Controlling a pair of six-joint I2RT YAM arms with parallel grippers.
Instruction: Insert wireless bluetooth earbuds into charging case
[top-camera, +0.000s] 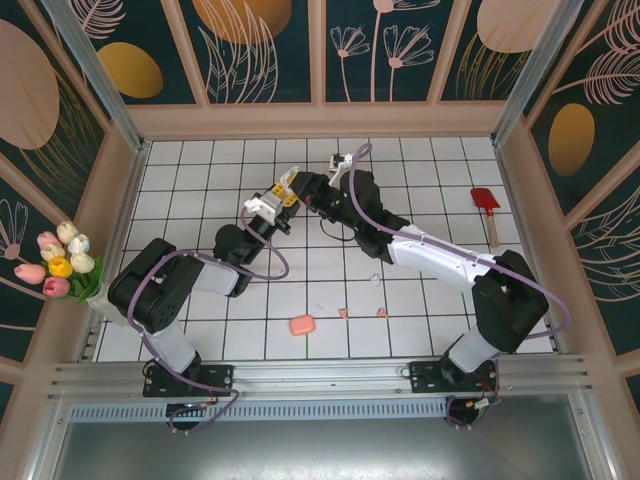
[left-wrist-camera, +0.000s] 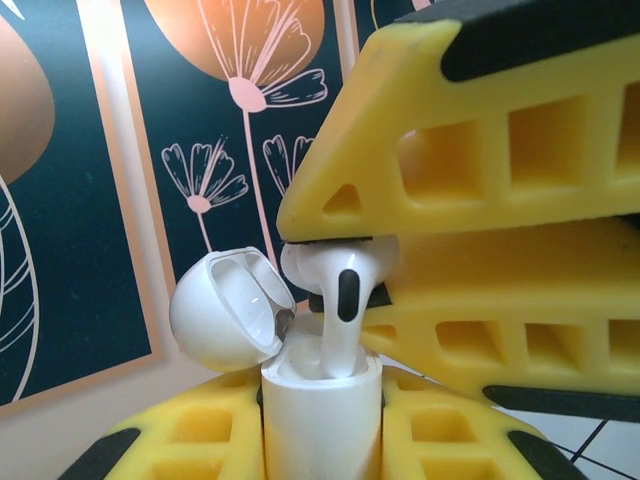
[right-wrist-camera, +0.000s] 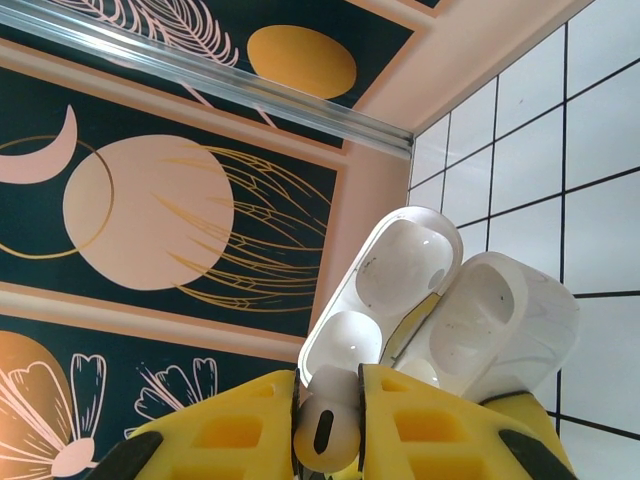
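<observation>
My left gripper (left-wrist-camera: 322, 415) is shut on the white charging case (left-wrist-camera: 322, 420), held upright above the table with its lid (left-wrist-camera: 228, 312) swung open. My right gripper (right-wrist-camera: 327, 405) is shut on a white earbud (right-wrist-camera: 325, 432). In the left wrist view that earbud (left-wrist-camera: 340, 300) hangs from the right gripper's yellow fingers (left-wrist-camera: 470, 150), its stem reaching down into the case's mouth. From above, both grippers (top-camera: 268, 208) (top-camera: 298, 190) meet at mid-table. Another white earbud (top-camera: 375, 279) and two salmon-pink earbuds (top-camera: 343, 313) (top-camera: 381, 311) lie on the tiles.
A salmon-pink charging case (top-camera: 301, 325) lies shut on the near tiles. A red spatula (top-camera: 487, 205) rests at the right side. Tulips (top-camera: 62, 265) stand by the left wall. Patterned walls (top-camera: 250, 50) enclose the tiled floor.
</observation>
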